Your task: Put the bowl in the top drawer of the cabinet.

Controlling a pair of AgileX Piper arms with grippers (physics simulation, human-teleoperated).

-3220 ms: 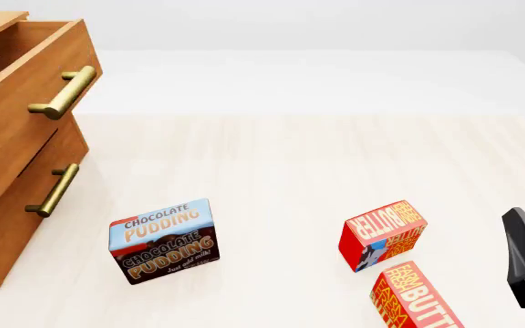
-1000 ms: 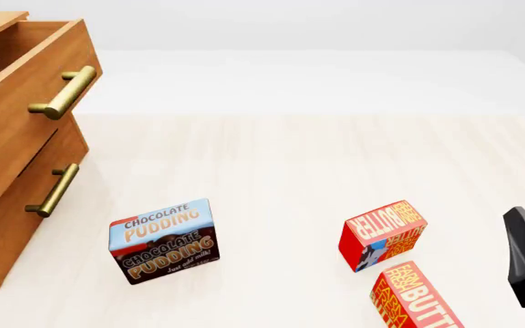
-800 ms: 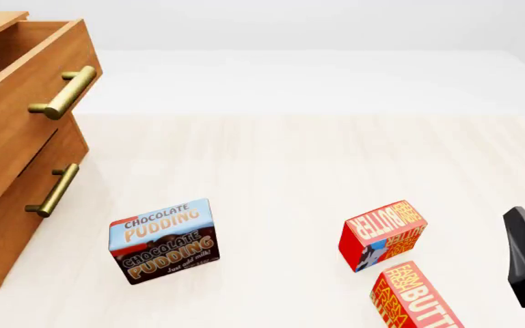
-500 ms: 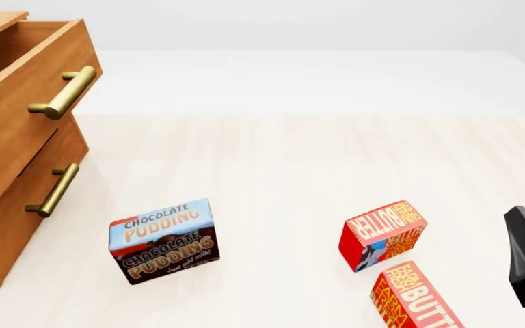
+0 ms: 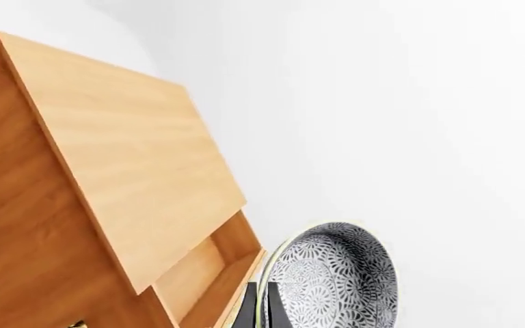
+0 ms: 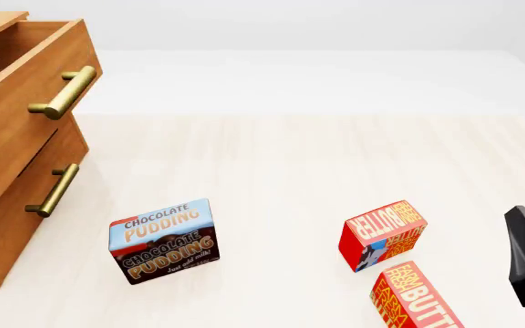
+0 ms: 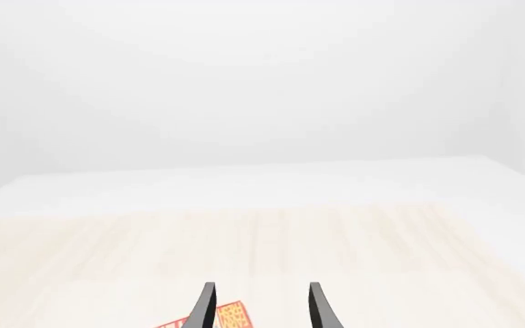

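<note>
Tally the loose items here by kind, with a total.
Red rectangular butter boxes: 2 (one, another)
Blue-and-brown chocolate pudding box: 1
Round white bowl with grey floral pattern, clamped at its rim by the left hand: 1
Total: 4

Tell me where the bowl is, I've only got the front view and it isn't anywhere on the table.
Observer: The left wrist view shows the bowl pinched by its rim in the left gripper.
Operator: Is it near the drawer?
Observer: Yes, the open top drawer of the cabinet appears right beside the bowl in that view.
Operator: And the right gripper?
Observer: Its wrist view shows the right gripper open, nothing between the fingers.
</note>
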